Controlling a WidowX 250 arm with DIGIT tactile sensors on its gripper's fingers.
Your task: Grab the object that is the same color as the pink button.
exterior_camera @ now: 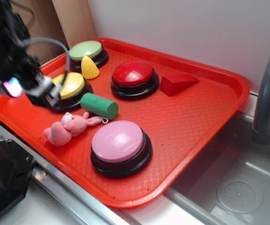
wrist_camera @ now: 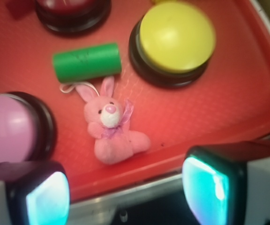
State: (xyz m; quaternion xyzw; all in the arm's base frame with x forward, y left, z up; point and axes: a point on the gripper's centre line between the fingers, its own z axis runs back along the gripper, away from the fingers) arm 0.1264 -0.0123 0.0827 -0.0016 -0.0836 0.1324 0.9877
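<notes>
A small pink plush bunny (exterior_camera: 68, 129) (wrist_camera: 111, 125) lies on the red tray (exterior_camera: 186, 117), just left of the pink button (exterior_camera: 119, 143) (wrist_camera: 8, 126) with its pale pink dome and black base. My gripper (exterior_camera: 29, 86) (wrist_camera: 125, 197) hovers above the tray's left front edge, up and to the left of the bunny. Its jaws stand wide open with nothing between them. In the wrist view the bunny lies ahead of the two glowing pads (wrist_camera: 48, 199), over the tray rim.
A green cylinder (exterior_camera: 99, 106) (wrist_camera: 86, 62) lies right behind the bunny. A yellow button (exterior_camera: 69, 86) (wrist_camera: 175, 40), a red button (exterior_camera: 134, 77), a green button (exterior_camera: 86, 51), a yellow corn toy (exterior_camera: 89, 68) and a red wedge (exterior_camera: 177, 83) share the tray. A sink (exterior_camera: 238, 187) and faucet (exterior_camera: 266, 93) stand at the right.
</notes>
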